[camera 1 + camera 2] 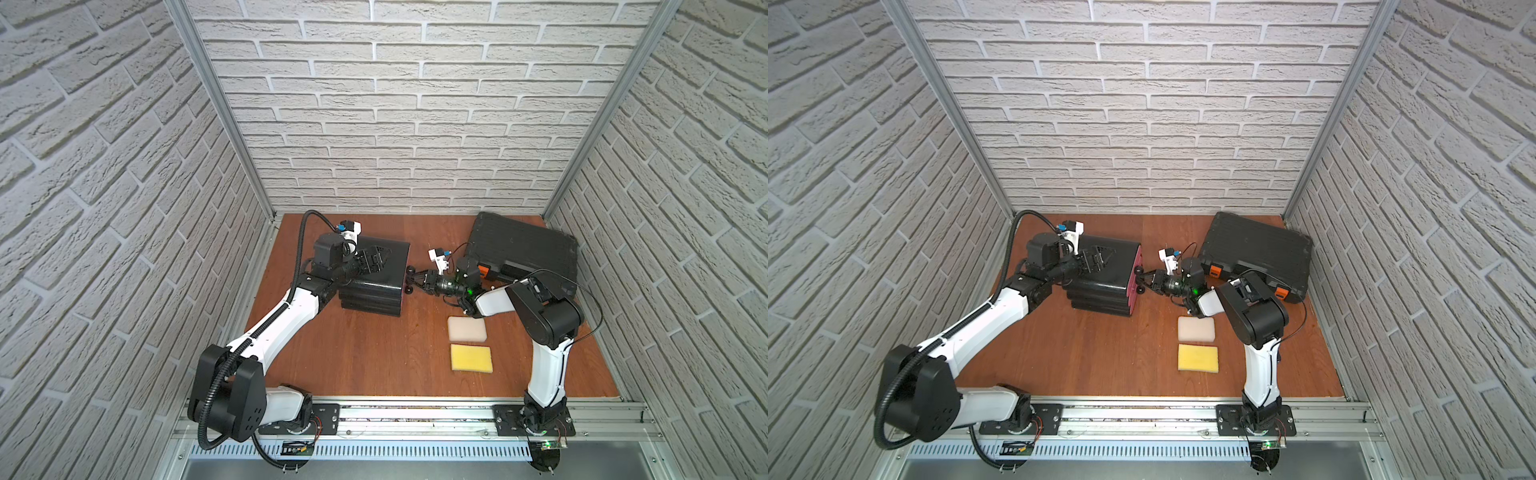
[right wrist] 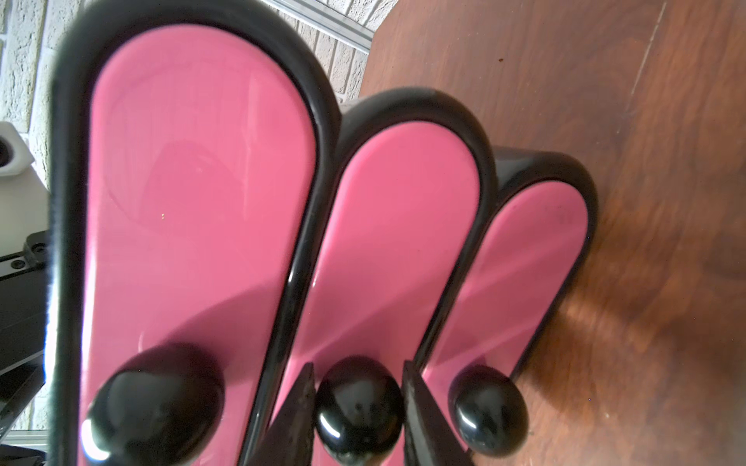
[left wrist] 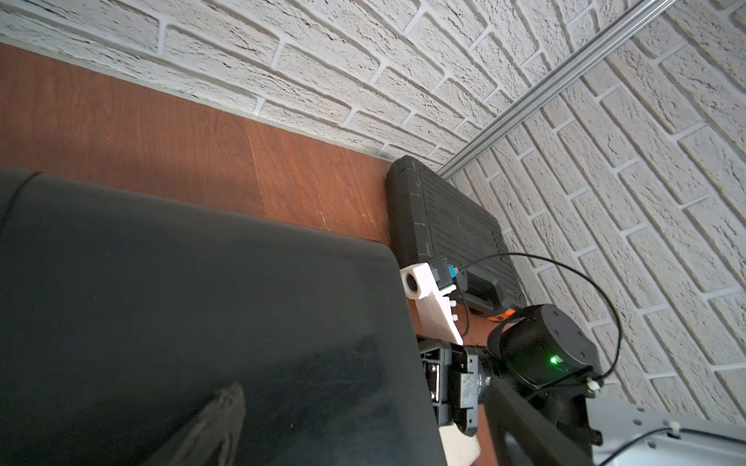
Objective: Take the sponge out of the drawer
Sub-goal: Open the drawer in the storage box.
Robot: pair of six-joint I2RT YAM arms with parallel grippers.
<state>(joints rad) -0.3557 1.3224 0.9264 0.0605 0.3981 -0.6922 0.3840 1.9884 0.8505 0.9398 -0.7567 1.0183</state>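
A black drawer unit (image 1: 374,291) with three pink fronts stands at the table's back left. All three drawers look closed, and the sponge is hidden. My right gripper (image 2: 358,364) reaches in from the right, its two fingers pressed against either side of the middle drawer's black knob (image 2: 359,407). In both top views it sits at the unit's front (image 1: 1140,284). My left gripper (image 1: 374,259) lies over the unit's black top (image 3: 202,282), open with its fingers wide apart and nothing between them.
A black tool case (image 1: 523,249) with orange latches lies at the back right. On the table in front of my right arm lie a white foam block (image 1: 466,329) and a yellow foam pad (image 1: 471,358). Brick walls close in three sides.
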